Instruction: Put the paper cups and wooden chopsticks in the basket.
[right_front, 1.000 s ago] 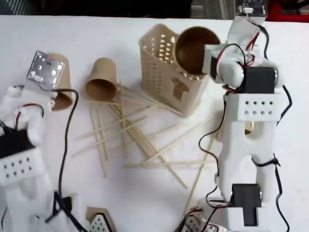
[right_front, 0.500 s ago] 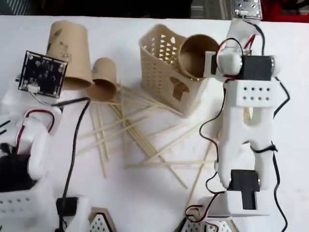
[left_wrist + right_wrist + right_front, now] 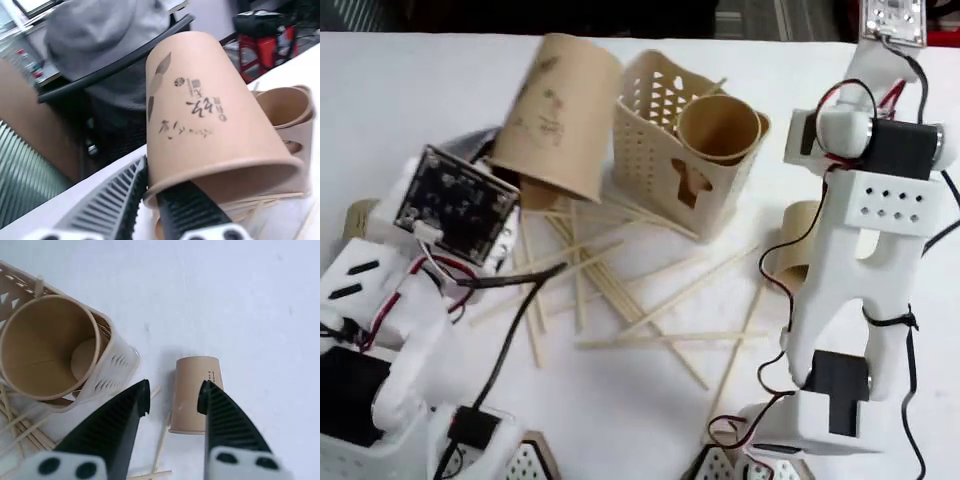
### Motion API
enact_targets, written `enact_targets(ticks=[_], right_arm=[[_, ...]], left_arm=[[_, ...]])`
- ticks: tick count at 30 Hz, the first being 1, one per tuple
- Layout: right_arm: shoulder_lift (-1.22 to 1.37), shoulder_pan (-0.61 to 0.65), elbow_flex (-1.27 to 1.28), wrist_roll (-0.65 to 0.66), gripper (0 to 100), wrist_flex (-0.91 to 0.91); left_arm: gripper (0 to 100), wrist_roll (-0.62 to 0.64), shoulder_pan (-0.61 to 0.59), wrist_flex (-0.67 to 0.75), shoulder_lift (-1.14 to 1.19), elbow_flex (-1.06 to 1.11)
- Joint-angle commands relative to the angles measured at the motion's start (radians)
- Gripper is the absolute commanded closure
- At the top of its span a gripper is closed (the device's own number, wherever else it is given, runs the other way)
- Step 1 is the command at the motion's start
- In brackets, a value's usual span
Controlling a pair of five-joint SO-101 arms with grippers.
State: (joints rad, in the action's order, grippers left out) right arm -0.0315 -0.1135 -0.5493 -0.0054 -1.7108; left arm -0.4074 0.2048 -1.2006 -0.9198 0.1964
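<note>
- High view: the left arm (image 3: 380, 300) has the raised cup (image 3: 555, 110) up off the table (image 3: 420, 90). It's tilted and just beside the basket (image 3: 655, 175). The basket already holds a second cup (image 3: 720, 125), standing upright. Most of the chopsticks (image 3: 620, 290) lie scattered on the table in front of the basket. A third cup (image 3: 798, 245) lies on its side right by the right arm (image 3: 860, 250).
- Left wrist view: the left gripper (image 3: 155, 187) is clamped on the raised cup's rim, one finger inside the mouth and the other outside. The basket sits just past it.
- Right wrist view: the right gripper (image 3: 172, 390) has its jaws spread wide with nothing in them. It hangs over the third cup, which is near the basket wall.
- My read: we're mid cup-loading, and the chopsticks are hardly started.
- The raised cup needs to get over the basket mouth, turned bottom-down, then dropped, probably nesting into the second cup.
- The right side looks set to go down and pinch the third cup. That one could roll, being on its side.
</note>
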Motion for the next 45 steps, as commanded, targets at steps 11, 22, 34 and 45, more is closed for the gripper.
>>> enact_targets(ticks=[11, 22, 34, 45], right_arm=[[-0.01, -0.025, 0.198, -0.003, 82.8, -0.007], [-0.008, -0.102, 0.199, -0.003, 82.9, -0.007], [-0.008, -0.101, 0.233, -0.002, 82.9, 0.001], [-0.008, -0.101, 0.252, -0.002, 82.9, 0.005]], left_arm=[[98, -0.009, 0.206, -0.296, 0.607, -0.589], [94, -0.054, 0.229, -0.466, 1.079, -1.062], [78, -0.044, 0.228, -0.485, 1.325, -1.432], [78, 0.005, 0.229, -0.295, 1.385, -1.528]])
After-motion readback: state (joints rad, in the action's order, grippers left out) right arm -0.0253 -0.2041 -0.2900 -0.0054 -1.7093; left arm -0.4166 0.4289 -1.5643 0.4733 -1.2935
